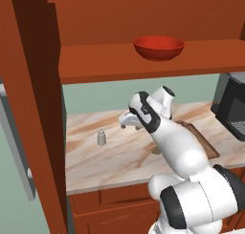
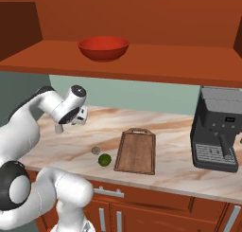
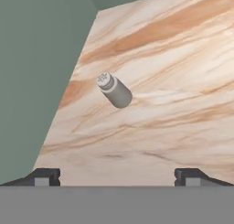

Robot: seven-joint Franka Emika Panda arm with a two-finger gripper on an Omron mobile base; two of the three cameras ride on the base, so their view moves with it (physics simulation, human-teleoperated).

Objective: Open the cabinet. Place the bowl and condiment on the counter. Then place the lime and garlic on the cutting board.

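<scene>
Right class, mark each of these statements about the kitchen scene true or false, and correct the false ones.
1. The red bowl sits on the cabinet shelf. True.
2. The shaker bottle is held in the end effector. False: it stands alone on the counter, and the end effector is open.
3. The lime lies on the cutting board. False: it rests on the counter beside the board.
4. The garlic lies close to the lime. True.
5. A coffee machine stands on the counter. True.
</scene>
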